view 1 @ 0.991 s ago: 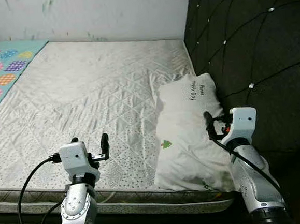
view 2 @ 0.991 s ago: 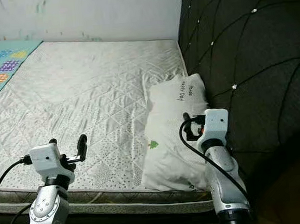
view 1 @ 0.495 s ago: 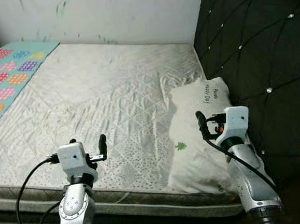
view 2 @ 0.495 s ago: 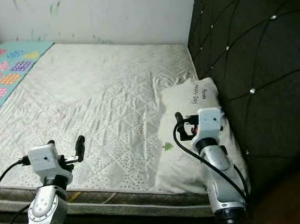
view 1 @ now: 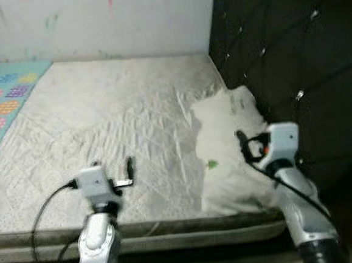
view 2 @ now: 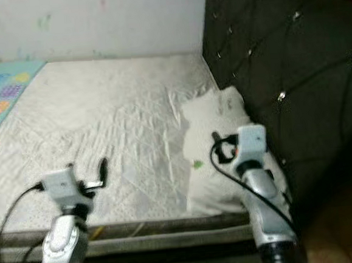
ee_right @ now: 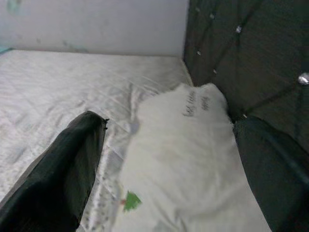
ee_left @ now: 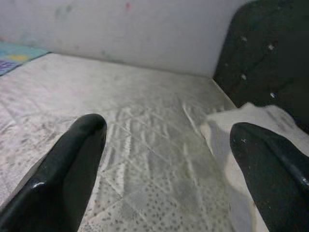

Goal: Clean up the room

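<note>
While both arms are raised over the near edge of the bed, the work in hand looks like an approach to the white pillow (view 1: 232,145), one of two loose things on the quilted mattress (view 1: 101,113). In the head view the pillow lies at about 3 o'clock of the mattress, its far end touching the dark tufted headboard (view 1: 291,49), its near end close to the mattress edge. The right gripper (ee_right: 169,159) hovers just above the pillow with its fingers spread wide and nothing between them; its wrist view looks down on the pillow's printed lettering and the small green tree mark. The left gripper (ee_left: 169,159) is also spread and empty, held above bare mattress at roughly 7 o'clock, well apart from the pillow. A patterned turquoise blanket (view 1: 2,96) lies at 9 o'clock. As I judge it, the next move calls for the right gripper to drop onto the pillow's near end and pinch the fabric, so it can be squared against the headboard.
</note>
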Controlling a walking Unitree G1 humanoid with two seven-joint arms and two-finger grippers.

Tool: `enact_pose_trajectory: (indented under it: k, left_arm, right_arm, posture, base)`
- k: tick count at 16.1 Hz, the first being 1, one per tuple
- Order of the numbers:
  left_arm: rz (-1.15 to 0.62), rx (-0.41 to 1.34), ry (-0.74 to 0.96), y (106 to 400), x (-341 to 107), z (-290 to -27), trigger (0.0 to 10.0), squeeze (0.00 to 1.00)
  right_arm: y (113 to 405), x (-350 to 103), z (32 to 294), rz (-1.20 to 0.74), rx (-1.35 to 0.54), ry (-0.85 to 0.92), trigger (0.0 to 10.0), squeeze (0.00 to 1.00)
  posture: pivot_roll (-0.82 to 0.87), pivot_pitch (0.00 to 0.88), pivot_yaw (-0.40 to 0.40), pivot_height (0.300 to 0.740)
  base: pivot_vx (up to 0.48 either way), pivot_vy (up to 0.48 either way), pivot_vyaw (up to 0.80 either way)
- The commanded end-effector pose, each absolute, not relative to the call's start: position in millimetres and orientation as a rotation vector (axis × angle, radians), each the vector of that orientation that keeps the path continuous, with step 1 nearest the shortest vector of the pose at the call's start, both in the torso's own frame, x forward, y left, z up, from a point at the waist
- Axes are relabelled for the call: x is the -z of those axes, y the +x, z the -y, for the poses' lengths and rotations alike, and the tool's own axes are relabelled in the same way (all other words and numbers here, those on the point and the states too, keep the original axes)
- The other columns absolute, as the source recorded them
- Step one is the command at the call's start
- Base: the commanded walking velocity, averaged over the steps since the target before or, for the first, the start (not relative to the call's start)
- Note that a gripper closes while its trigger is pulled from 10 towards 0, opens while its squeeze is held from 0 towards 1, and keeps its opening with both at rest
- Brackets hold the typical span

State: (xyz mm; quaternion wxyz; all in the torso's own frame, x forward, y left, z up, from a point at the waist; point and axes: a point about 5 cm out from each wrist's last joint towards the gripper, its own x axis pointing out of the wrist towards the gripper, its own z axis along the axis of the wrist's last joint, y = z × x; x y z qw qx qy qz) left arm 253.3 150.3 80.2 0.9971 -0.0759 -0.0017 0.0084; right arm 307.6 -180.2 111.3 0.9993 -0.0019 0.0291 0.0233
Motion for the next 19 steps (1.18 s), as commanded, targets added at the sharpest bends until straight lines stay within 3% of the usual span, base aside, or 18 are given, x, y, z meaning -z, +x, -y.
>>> enact_pose_trajectory:
  k: [1, 6, 8, 13, 19]
  left_arm:
    - [0.017, -0.032, -0.137, 255.9, -83.7, -156.2, 10.0, 0.00]
    - [0.017, -0.033, -0.137, 256.4, -83.8, -154.6, 10.0, 0.00]
    - [0.022, -0.029, -0.132, 256.8, -84.3, -154.2, 10.0, 0.00]
    - [0.053, 0.017, -0.140, 255.6, -88.0, -150.6, 10.0, 0.00]
    - [0.065, 0.044, -0.151, 256.4, -89.7, -148.5, 10.0, 0.00]
  right_arm:
    - [308.7, -113.7, 174.0, -0.052, -0.077, 0.002, 10.0, 0.00]
    - [305.7, -109.9, 165.0, -0.079, -0.132, 0.009, 10.0, 0.00]
    - [305.4, -109.4, 161.7, -0.046, -0.150, -0.063, 10.0, 0.00]
    - [303.9, -111.6, 156.6, -0.062, -0.187, -0.035, 10.0, 0.00]
    - [304.6, -113.9, 154.2, -0.051, -0.207, -0.034, 10.0, 0.00]
  posture:
    - [0.05, 0.000, 0.000, 0.740]
    - [0.05, 0.000, 0.000, 0.740]
    - [0.05, 0.000, 0.000, 0.740]
    - [0.04, 0.000, 0.000, 0.740]
    - [0.03, 0.000, -0.001, 0.740]
  base:
    - [0.000, 0.480, 0.00]
    - [0.000, 0.480, 0.00]
    - [0.000, 0.422, 0.00]
    - [0.000, 0.000, 0.00]
    - [0.225, 0.000, 0.00]
